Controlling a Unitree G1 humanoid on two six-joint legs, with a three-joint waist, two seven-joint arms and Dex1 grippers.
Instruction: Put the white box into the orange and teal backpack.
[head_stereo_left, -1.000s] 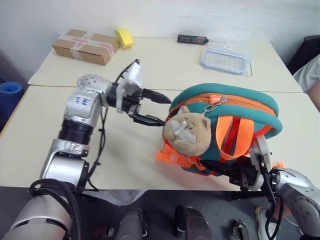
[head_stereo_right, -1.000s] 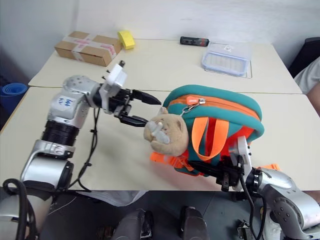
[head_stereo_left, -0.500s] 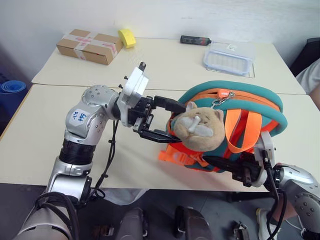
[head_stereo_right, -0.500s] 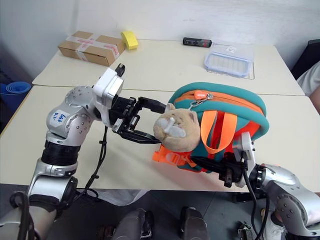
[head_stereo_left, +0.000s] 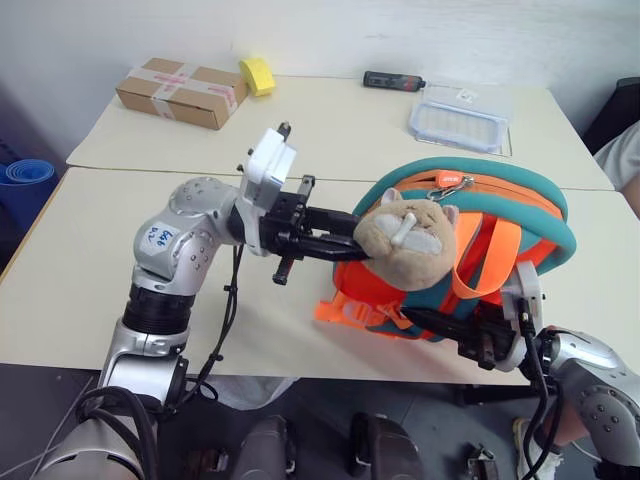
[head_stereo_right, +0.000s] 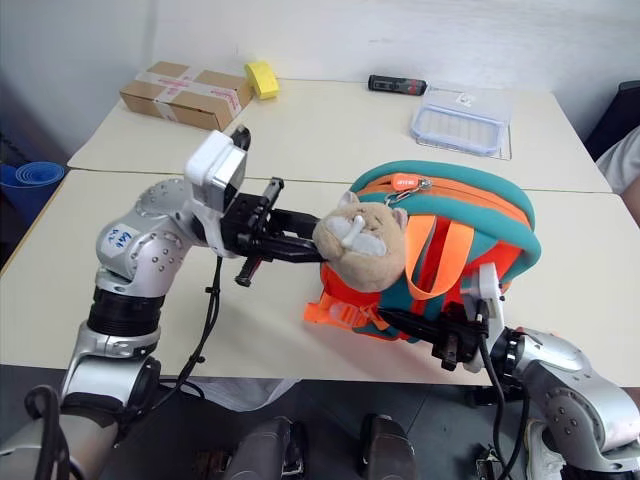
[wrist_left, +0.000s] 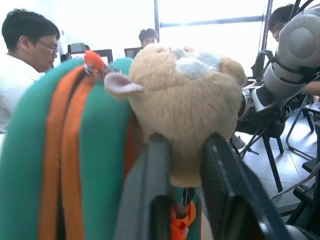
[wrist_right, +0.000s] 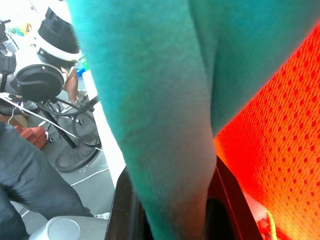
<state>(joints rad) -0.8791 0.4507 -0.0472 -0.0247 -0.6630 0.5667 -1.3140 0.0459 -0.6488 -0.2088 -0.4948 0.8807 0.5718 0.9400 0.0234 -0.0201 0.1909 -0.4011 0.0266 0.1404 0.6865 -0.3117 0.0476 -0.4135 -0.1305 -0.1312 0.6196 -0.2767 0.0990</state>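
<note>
Backpack: the small soft orange and teal backpack (head_stereo_left: 480, 240) stands on the near cream table (head_stereo_left: 70, 280), just by the robot's edge, held up between both arms.
Plush head: a beige plush cat head (head_stereo_left: 410, 240) hangs on the bag's side that faces the left arm.
Left gripper: the left gripper (wrist_left: 182, 165) has its two black fingers pinched on the lower part of the cat head.
Right gripper: the right gripper (wrist_right: 170, 210) is clamped on a teal fold of the bag, at its lower edge nearest the robot.
Zip: from where I stand the orange zip line along the top looks still partly open, from the puller (head_stereo_left: 450, 182) down the side towards the left arm.
White box: I can't spot it on either table.
Far table: a brown taped cardboard box (head_stereo_left: 180, 90), a yellow sponge-like block (head_stereo_left: 258, 75) and a clear lidded plastic container (head_stereo_left: 460, 118).
Progress: late by my reckoning; the left gripper is taking hold of the plush head to pull the zip shut. The box is most likely inside; closing the zip looks to be left.
</note>
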